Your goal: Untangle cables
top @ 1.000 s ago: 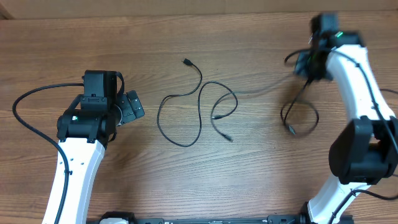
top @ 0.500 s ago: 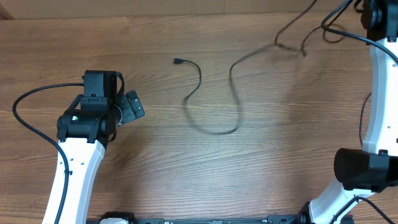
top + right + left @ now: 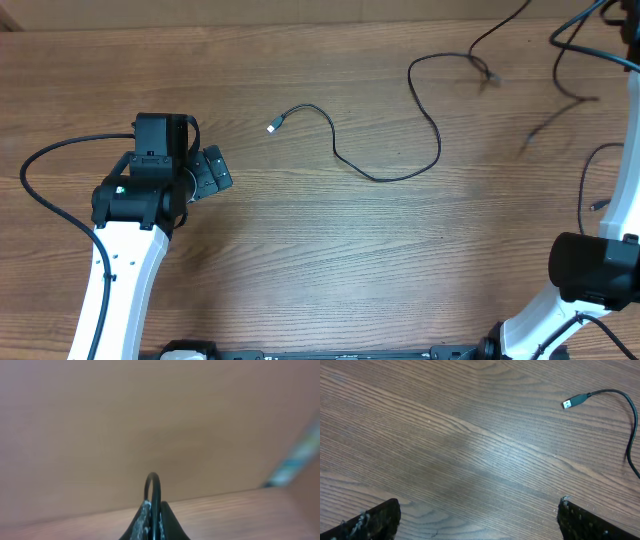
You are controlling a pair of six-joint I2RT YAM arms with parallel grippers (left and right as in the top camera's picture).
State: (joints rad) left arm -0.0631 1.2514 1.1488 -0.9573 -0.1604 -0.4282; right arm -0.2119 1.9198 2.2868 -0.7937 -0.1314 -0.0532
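One thin black cable [image 3: 384, 178] lies in a curve across the middle of the table. Its silver plug [image 3: 273, 127] points left and shows in the left wrist view as the silver plug [image 3: 574, 401]. The cable's far part runs up toward the top right edge. My left gripper [image 3: 212, 172] rests left of that plug, open with only bare wood between its fingers [image 3: 379, 521]. My right gripper [image 3: 154, 505] is raised high and shut on a loop of the second cable [image 3: 155, 485]. A strand of that cable [image 3: 585, 180] hangs at the right edge, blurred. Whether the two cables still cross is unclear.
The wooden table [image 3: 300, 270] fills the overhead view. The left arm's thick black wire [image 3: 40, 160] loops at the far left. The right arm [image 3: 600, 270] stands along the right edge, with its own wires at the top right corner.
My right gripper swung up and away to the top right with its cable. The other cable was dragged rightward and straightened out of its loops. The left arm has stayed still.
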